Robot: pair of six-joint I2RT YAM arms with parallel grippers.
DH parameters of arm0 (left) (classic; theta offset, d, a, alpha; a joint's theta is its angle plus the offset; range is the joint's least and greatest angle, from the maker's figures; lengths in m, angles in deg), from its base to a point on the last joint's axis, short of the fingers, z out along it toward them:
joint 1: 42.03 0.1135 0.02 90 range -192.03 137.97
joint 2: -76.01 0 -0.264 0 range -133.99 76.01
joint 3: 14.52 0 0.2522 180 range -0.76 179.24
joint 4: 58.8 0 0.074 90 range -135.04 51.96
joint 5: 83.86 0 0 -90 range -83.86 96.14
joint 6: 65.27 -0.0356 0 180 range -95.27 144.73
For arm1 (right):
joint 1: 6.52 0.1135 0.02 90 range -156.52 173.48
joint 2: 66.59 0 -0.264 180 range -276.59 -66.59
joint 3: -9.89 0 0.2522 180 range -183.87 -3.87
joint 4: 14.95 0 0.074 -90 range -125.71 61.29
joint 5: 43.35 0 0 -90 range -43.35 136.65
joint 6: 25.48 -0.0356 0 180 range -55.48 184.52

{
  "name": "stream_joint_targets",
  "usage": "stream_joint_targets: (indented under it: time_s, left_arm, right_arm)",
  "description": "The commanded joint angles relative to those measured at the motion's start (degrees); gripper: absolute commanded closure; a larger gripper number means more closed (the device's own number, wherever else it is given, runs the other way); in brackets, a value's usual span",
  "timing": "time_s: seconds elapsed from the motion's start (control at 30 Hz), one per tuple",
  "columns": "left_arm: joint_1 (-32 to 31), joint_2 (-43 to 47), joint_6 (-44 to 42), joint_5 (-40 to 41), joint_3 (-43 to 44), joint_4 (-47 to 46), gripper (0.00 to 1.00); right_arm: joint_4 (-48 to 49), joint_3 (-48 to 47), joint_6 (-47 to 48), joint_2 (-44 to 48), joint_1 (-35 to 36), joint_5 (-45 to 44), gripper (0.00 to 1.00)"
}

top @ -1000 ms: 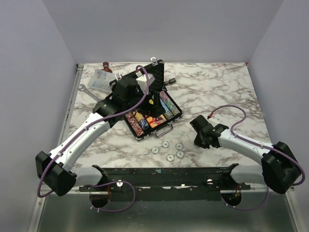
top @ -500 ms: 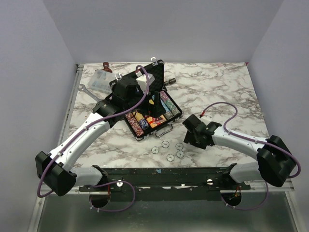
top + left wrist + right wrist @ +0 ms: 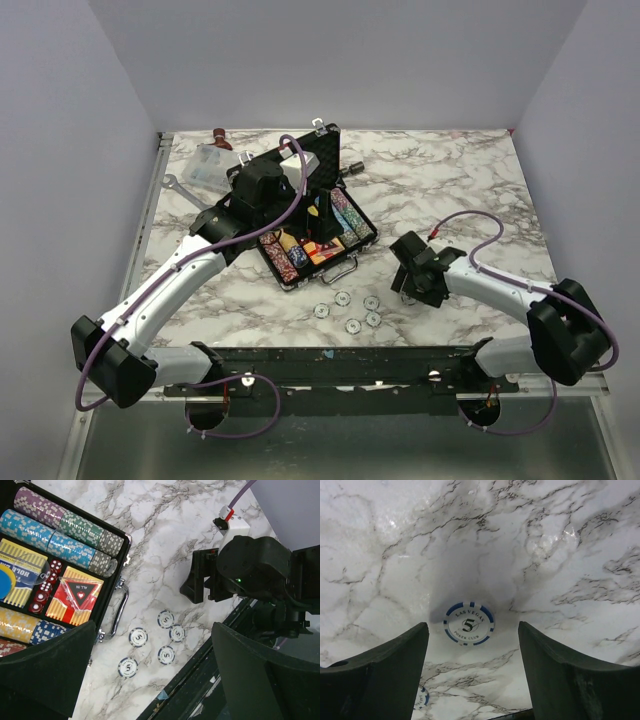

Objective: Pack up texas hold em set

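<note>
The black briefcase [image 3: 318,232] lies open on the marbled surface [image 3: 450,190], its chip rows [image 3: 65,530] and card boxes [image 3: 75,597] seated in the foam. Five loose chips [image 3: 353,310] lie on the surface just in front of its handle, well outside the case. The step in hand looks like gathering these. The right tool [image 3: 471,630] hangs over one blue-edged "5" chip [image 3: 468,625], fingers spread to either side and holding nothing. The left tool [image 3: 152,632] is likewise spread and empty above the case's near end. Next, the right tool likely needs to drop low and pinch the chip by its rim. That is a delicate grip, since the chip lies flat on the slick stone.
</note>
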Motion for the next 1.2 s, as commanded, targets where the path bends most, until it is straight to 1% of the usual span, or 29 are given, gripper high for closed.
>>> stream_joint_targets:
  time_s: [0.0,0.1,0.2,0.37,0.47,0.53,0.77,1.07,1.17]
  left_arm:
    - [-0.1,1.5,0.1,-0.3,-0.4,-1.2,0.02]
    - [-0.1,1.6,0.1,-0.4,-0.4,-1.3,0.02]
    - [-0.2,1.6,0.1,-0.7,-0.4,-1.3,0.02]
    - [-0.2,1.5,0.3,-1.1,-0.4,-1.3,0.02]
    - [-0.2,1.5,0.2,-1.1,-0.4,-1.4,0.02]
    - [-0.3,1.6,0.1,-0.9,-0.4,-1.3,0.02]
    - [-0.3,1.7,0.0,-1.2,-0.4,-1.2,0.02]
    - [-0.3,1.6,0.0,-1.6,-0.2,-1.1,0.02]
    - [-0.3,1.5,0.0,-1.3,-0.2,-1.0,0.02]
  right_arm:
    - [1.2,0.1,3.5,-2.0,-1.7,3.8,0.28]
    - [0.8,-0.4,4.4,-3.6,-1.7,6.5,0.31]
    - [0.5,-0.7,5.9,-4.6,-1.7,8.3,0.3]
    - [-0.6,-3.5,8.5,-8.6,-2.1,8.7,0.31]
    - [-0.8,-5.2,9.9,-11.9,-3.0,9.1,0.33]
    - [-0.1,-5.2,10.9,-13.1,-3.8,11.0,0.37]
    - [1.7,-3.8,12.9,-13.8,-4.6,14.7,0.42]
    - [-1.3,-5.9,18.3,-17.7,-4.5,19.0,0.41]
    - [-1.7,-6.4,19.2,-19.6,-4.6,19.8,0.43]
